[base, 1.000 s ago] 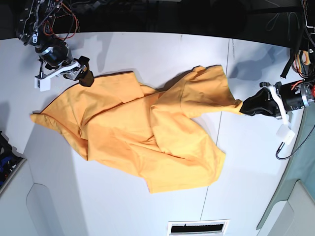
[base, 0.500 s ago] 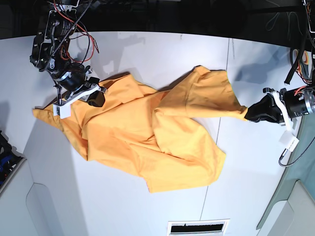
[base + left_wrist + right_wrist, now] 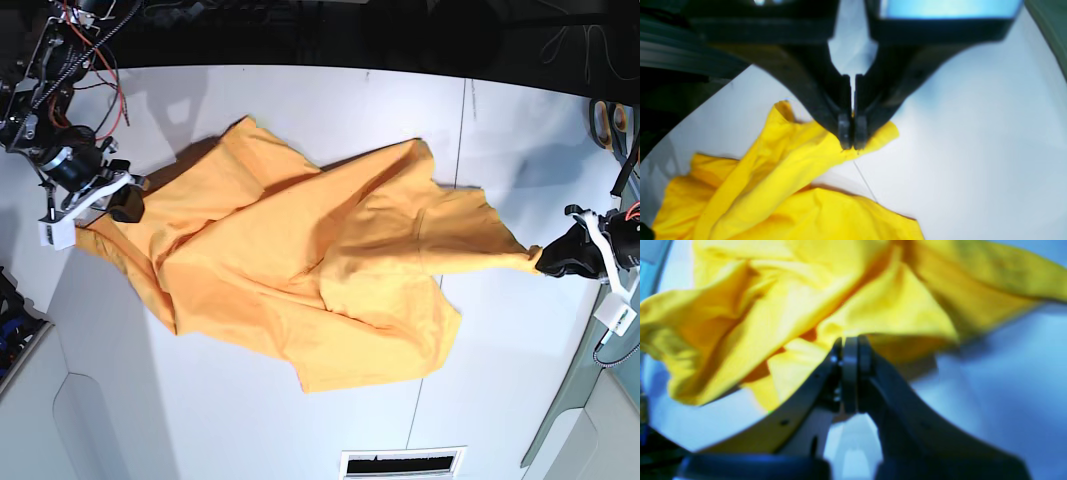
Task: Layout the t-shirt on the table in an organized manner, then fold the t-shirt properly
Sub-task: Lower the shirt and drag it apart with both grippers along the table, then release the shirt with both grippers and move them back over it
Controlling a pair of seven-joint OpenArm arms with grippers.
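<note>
The t-shirt (image 3: 300, 280) lies crumpled in the middle of the table (image 3: 300, 100), with many folds, and it is now pulled between the two arms. The left gripper (image 3: 548, 262) is clamped on one end of the cloth at the far right of the base view; in its wrist view the jaws are together on a thin yellow edge. This arm has moved outward since a second ago, so the part of the shirt on its side is drawn into a long narrow point. The right gripper (image 3: 128, 203) was wide apart a second ago and above the upper edge of the shirt; now its jaws are together at the left edge of the cloth. In its wrist view the fabric sits just at the jaw tips, so I judge that it pinches the edge, though the blur makes this not fully sure. With both ends taken, the shirt can be stretched and spread flat, which seems to be the step in hand; the folding is not yet begun
</note>
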